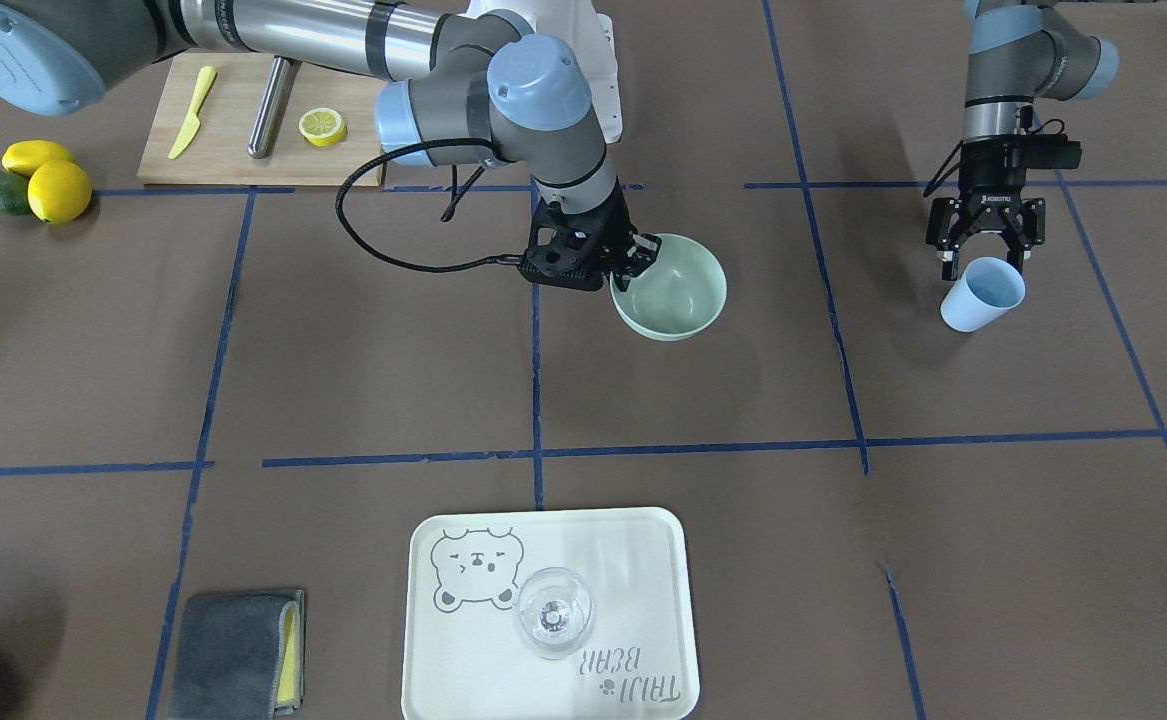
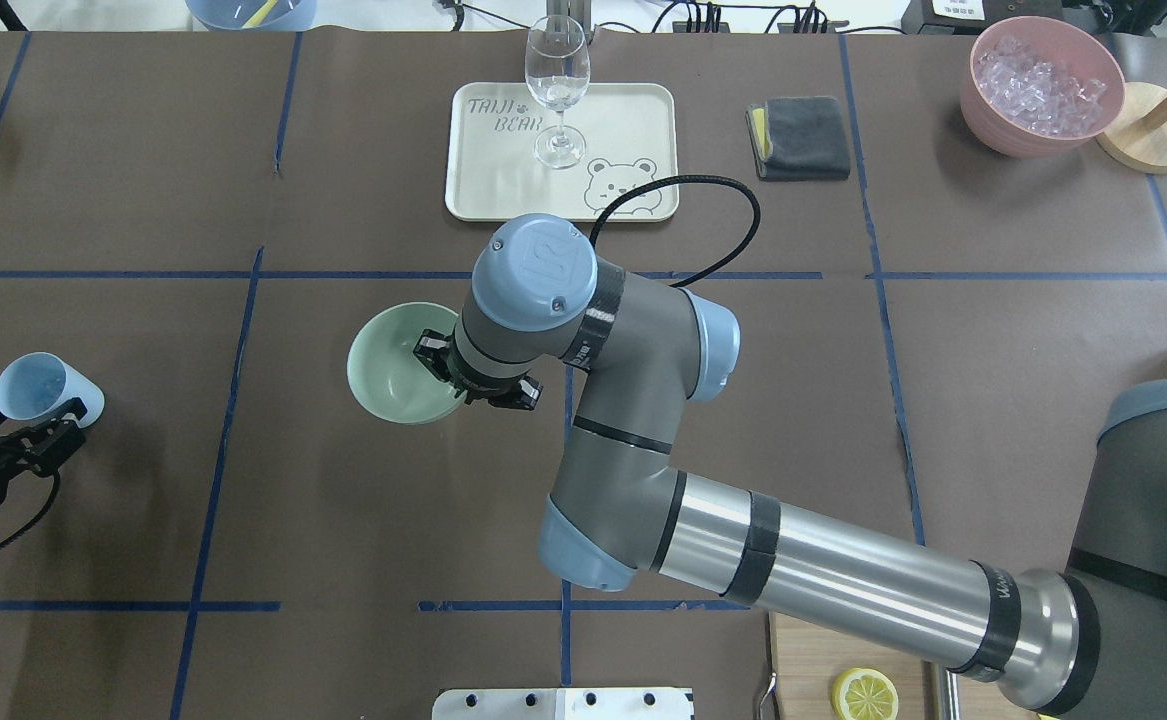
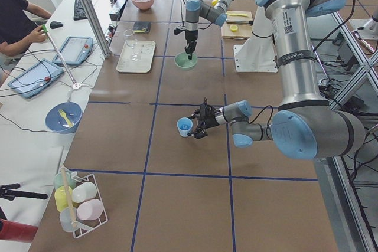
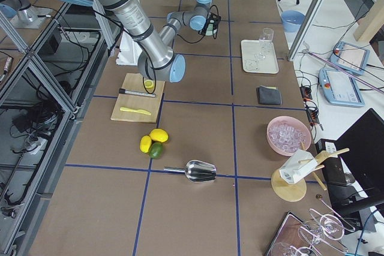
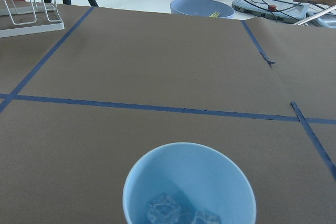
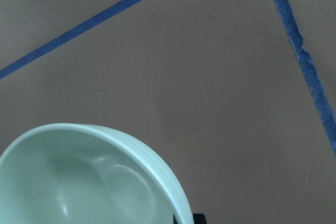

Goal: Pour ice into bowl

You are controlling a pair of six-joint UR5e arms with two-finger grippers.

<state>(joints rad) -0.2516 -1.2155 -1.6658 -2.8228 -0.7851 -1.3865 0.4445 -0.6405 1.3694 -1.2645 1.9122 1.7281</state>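
Observation:
The pale mint-green bowl (image 1: 678, 295) is held just above the table near its middle; it also shows in the overhead view (image 2: 393, 365) and the right wrist view (image 6: 79, 177). It looks empty. My right gripper (image 1: 641, 256) is shut on the bowl's rim on the robot's side. My left gripper (image 1: 983, 262) is open around a light blue cup (image 1: 983, 295), which stands on the table well apart from the bowl. In the left wrist view the cup (image 5: 189, 182) holds a few clear ice cubes (image 5: 168, 209) at its bottom.
A pink container of ice (image 2: 1038, 85) stands at the far right corner, a grey cloth (image 2: 801, 135) beside it. A white tray (image 2: 503, 180) bears a wine glass (image 2: 556, 80). A cutting board (image 1: 243, 130), lemons (image 1: 58, 190) and a metal scoop (image 4: 201, 171) lie on my right.

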